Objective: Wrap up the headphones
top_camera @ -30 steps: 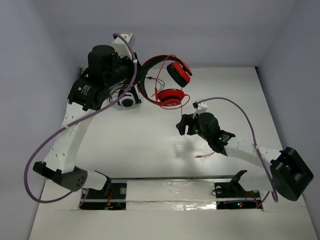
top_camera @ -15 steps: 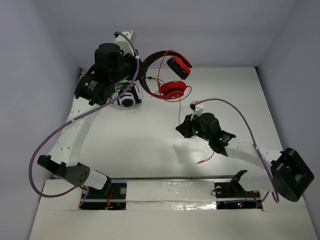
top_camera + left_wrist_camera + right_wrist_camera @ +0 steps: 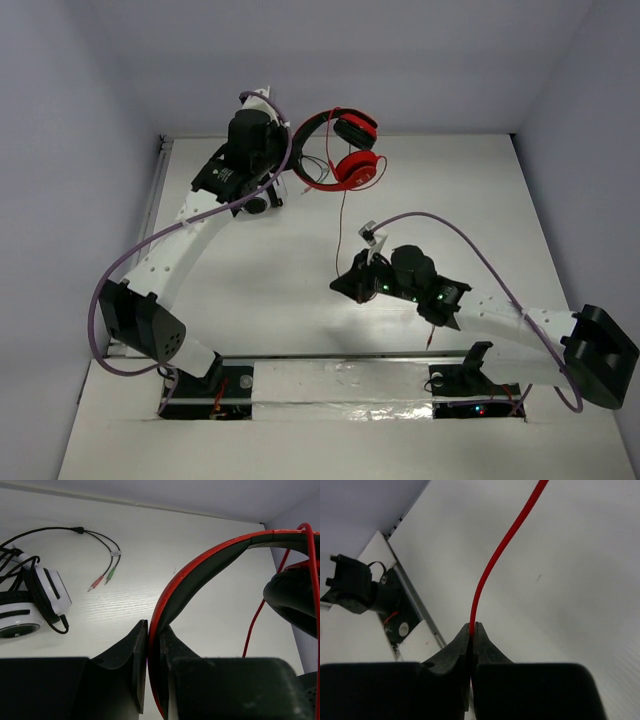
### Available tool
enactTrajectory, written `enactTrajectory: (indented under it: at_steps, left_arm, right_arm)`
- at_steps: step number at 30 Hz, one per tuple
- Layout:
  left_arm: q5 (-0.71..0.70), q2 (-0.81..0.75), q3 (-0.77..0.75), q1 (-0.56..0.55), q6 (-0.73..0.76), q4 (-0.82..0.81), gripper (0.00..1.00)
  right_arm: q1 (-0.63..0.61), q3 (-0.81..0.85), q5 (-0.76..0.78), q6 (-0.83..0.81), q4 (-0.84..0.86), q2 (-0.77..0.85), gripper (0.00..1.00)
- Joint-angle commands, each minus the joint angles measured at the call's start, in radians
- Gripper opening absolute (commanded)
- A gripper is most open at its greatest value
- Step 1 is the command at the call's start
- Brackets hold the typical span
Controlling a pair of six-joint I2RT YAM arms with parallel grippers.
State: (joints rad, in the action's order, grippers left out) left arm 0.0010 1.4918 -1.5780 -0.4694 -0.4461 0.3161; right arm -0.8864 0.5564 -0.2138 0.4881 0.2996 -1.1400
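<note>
The red headphones [image 3: 347, 152] hang in the air over the far middle of the table. My left gripper [image 3: 293, 165] is shut on their headband [image 3: 210, 555], and the red band runs down between its jaws [image 3: 153, 628]. One black ear pad [image 3: 292, 597] shows at the right of the left wrist view. The thin red cable [image 3: 342, 232] drops from the ear cups toward the front. My right gripper [image 3: 340, 286] is shut on that cable [image 3: 506, 539], which rises out of the closed fingertips [image 3: 472, 626].
Black-and-white headphones [image 3: 257, 203] lie on the table under my left arm, their dark cable and plugs [image 3: 102, 577] spread toward the back wall. A metal rail [image 3: 340, 368] with both arm bases runs along the near edge. Walls close in the back and sides.
My right gripper has shut on the red cable and moved left and nearer. My left arm has stretched out and carried the headphones a little right and farther back.
</note>
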Motion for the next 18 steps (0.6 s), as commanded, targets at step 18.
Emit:
enactTrajectory:
  at_steps: [18]
  left_arm:
    - [-0.424, -0.054, 0.285, -0.115, -0.105, -0.278, 0.00]
  right_arm:
    - [-0.091, -0.033, -0.216, 0.260, 0.375, 0.147, 0.15]
